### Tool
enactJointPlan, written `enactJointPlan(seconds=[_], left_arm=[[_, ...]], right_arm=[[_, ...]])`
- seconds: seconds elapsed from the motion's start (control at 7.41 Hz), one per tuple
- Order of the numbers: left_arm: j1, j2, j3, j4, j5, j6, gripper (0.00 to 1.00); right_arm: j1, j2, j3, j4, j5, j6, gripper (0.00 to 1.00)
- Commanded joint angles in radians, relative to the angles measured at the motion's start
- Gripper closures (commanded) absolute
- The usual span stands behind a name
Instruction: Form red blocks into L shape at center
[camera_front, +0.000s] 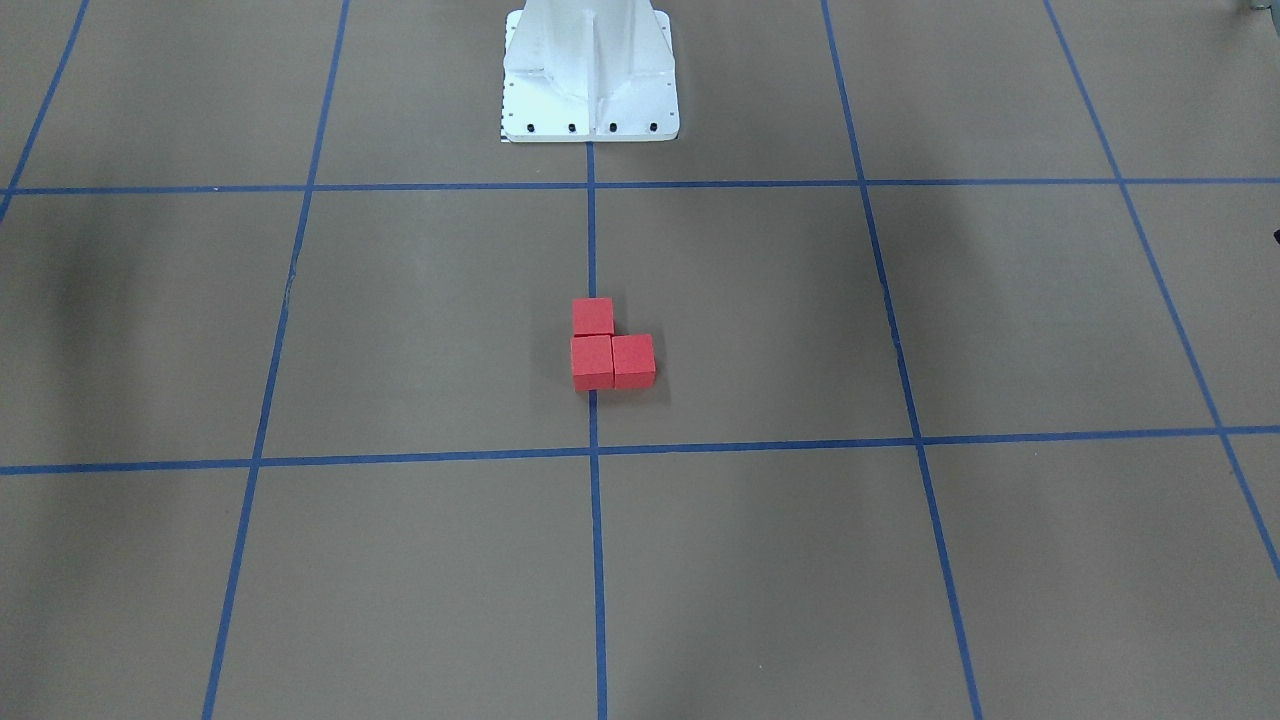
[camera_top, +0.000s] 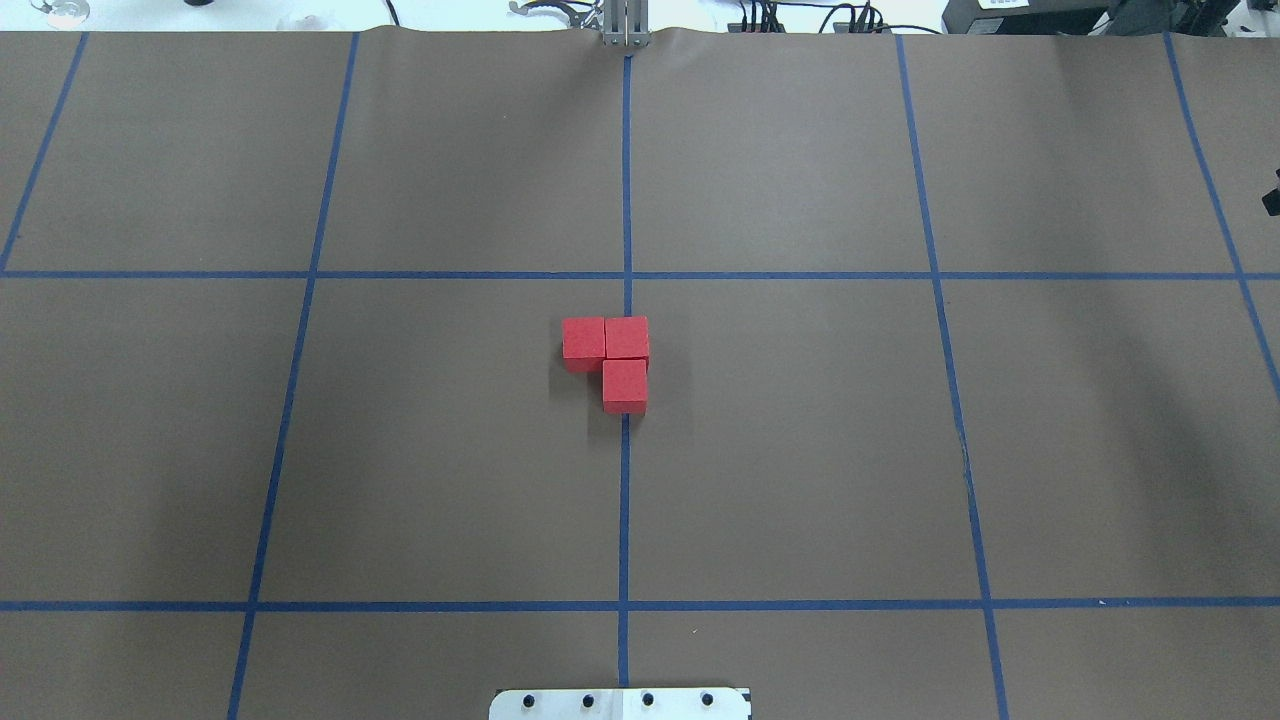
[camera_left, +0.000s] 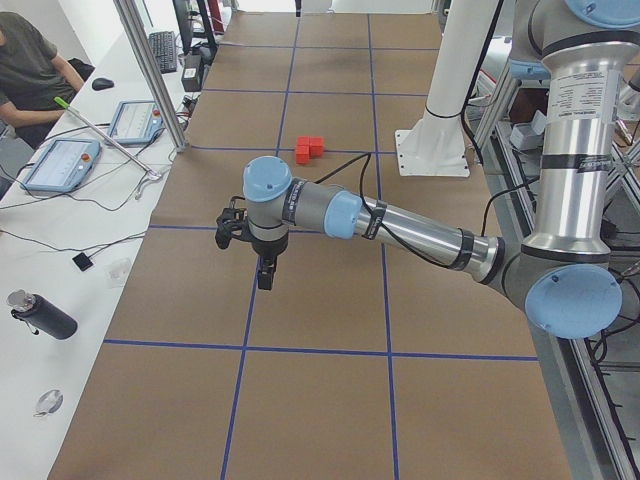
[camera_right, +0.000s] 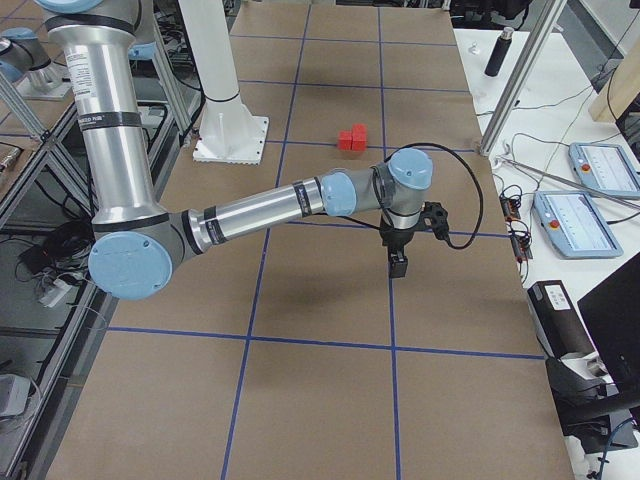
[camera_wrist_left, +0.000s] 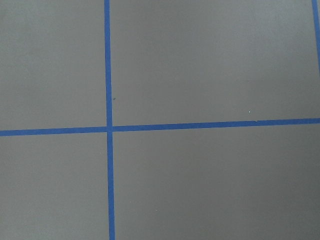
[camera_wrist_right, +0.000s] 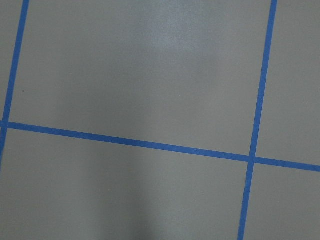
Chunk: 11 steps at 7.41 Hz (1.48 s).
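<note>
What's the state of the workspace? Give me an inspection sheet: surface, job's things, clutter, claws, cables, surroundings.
Surface: brown matte paper floor with blue tape grid.
Job's things: three small red cubes touching in an L on the central blue tape line.
Clutter: nothing seen.
Claws: left claw and right claw hang over bare floor, away from the cubes; open or shut: cannot tell.
Cables: left wrist's black cable and right wrist's black cable loop free.
Surroundings: white robot pedestal; side bench with teach pendants; seated person.

Red blocks (camera_top: 626, 340) on brown floor (camera_top: 450, 450) w/ blue tape grid (camera_top: 624, 500).
</note>
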Motion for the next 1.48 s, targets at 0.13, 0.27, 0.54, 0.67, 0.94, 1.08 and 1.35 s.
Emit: enactJointPlan(seconds=[0.13,0.27,0.54,0.67,0.94,1.08,1.35], left_arm=[[-0.001,0.03,-0.056,0.001,-0.001,0.001,0.0],[0.001,0.05,-0.088,-0.004,-0.001,0.001,0.0],[0.004,0.05,-0.113,-0.005,-0.001,-0.001,0.0],[0.004,0.05,-0.119,-0.008,-0.003,0.001,0.0],[0.004,0.047,-0.141,-0.011,-0.003,0.001,0.0],[0.004,0.045,-0.16,-0.013,-0.003,0.001,0.0],[0.004,0.035,-0.182,-0.013,-0.003,-0.001,0.0]], right_arm=[[0.0,-0.01,0.004,0.0,-0.002,0.001,0.0],[0.0,-0.017,-0.005,0.0,-0.002,-0.003,0.0],[0.003,-0.048,-0.005,0.002,-0.009,-0.003,0.0],[0.026,-0.056,-0.006,0.002,-0.013,-0.003,0.0],[0.029,-0.051,-0.023,0.002,-0.016,0.0,0.0],[0.029,-0.045,-0.035,0.002,-0.016,0.001,0.0],[0.028,-0.027,-0.042,0.002,-0.013,0.009,0.0]])
